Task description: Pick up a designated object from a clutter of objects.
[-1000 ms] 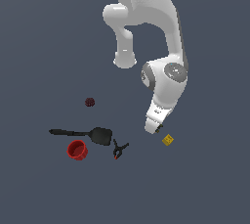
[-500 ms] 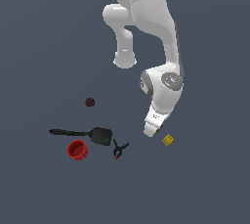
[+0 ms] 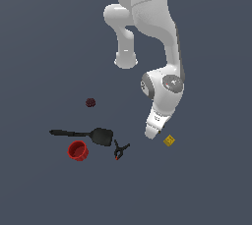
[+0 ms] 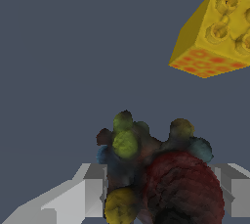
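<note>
gripper (image 4: 156, 193) low over the floor with the knobbly multicoloured lump (image 4: 156, 174) between its fingers (image 4: 78, 196)
in the wrist view the lump fills the gap between the two grey fingers, one on each side against it, so the hand looks clamped on it; in the exterior view the lump is hidden by the gripper (image 3: 152, 131). taking the yellow studded cube (image 3: 169, 140) as landmark: the gripper tip sits just beside it on the exterior view's left, not touching; the black clamp (image 3: 119, 150) lies further that way, then the black spatula (image 3: 86, 134) and the red cup (image 3: 78, 150), which shows nothing inside; the dark-red ball (image 3: 90, 102) is well apart, up-left. no writing can be read anywhere
</note>
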`<state>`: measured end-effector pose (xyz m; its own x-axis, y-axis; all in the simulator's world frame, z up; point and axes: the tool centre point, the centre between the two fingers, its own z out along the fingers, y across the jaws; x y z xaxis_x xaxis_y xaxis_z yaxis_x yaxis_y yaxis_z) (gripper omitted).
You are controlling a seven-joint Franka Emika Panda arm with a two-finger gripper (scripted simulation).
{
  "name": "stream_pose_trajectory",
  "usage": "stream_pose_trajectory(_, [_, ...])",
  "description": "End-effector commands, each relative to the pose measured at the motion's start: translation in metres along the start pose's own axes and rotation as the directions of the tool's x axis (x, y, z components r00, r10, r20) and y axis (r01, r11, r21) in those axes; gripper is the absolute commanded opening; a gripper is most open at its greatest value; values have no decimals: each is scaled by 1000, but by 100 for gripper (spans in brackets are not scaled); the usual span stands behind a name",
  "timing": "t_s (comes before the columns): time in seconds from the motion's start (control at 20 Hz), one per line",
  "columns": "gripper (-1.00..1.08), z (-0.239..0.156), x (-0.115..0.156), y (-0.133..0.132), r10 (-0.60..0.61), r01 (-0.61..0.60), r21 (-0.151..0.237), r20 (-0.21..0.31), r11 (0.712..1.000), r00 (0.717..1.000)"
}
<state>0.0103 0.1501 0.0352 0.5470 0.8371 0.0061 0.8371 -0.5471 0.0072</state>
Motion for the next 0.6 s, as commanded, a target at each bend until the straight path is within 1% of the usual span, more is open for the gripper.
stream_pose_trajectory(0.0, [-100, 6, -2, -2, 0, 0, 7, 6, 1000, 1000])
stream_pose_trajectory(0.2, [-100, 6, -2, -2, 0, 0, 7, 6, 1000, 1000])
stream_pose_trajectory(0.25, [-100, 0, 0, 0, 0, 0, -1, 0, 1000, 1000])
stream_pose_trajectory(0.3, [-100, 0, 0, 0, 0, 0, -1, 0, 1000, 1000])
stream_pose_trajectory(0.55, [-100, -7, -6, 2, 0, 0, -1, 0, 1000, 1000])
